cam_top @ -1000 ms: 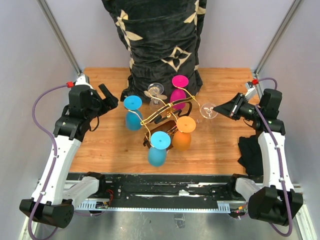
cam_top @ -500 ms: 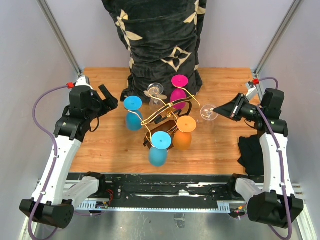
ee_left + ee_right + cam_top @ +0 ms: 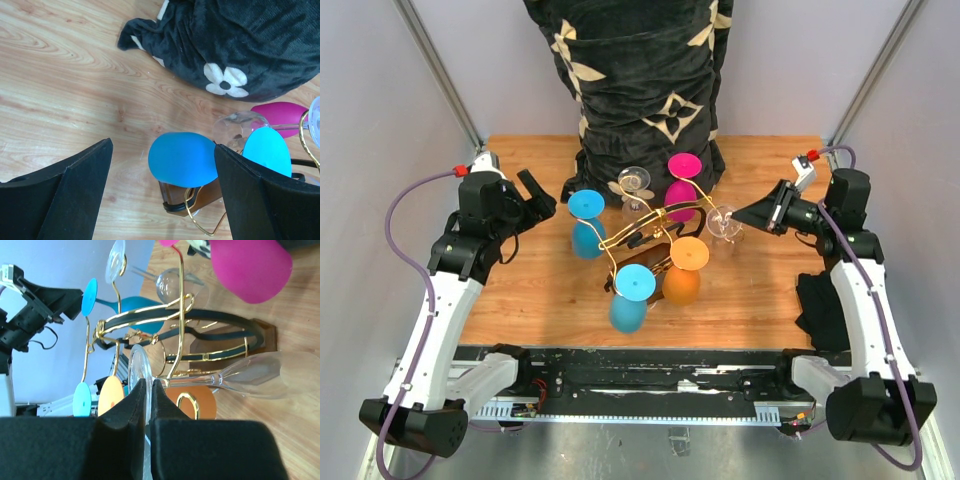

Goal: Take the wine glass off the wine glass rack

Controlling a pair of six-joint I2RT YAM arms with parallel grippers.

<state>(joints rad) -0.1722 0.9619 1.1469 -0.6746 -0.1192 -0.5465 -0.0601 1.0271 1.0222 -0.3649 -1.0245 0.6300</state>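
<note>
Wood tabletop point(image 3: 760, 290) shows between the wine glass rack point(image 3: 655, 228) at its middle and the right edge. The clear wine glass point(image 3: 724, 222) hangs there bowl-down, stem upright, the right gripper point(image 3: 741, 216) with jaws clenched on its foot. The left gripper point(image 3: 538, 197) has its jaws released.

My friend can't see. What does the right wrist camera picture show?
The right gripper is pinched shut on the round foot of a clear wine glass that hangs bowl-down from the wine glass rack. A pink glass shows at the top, over the wooden table.
</note>
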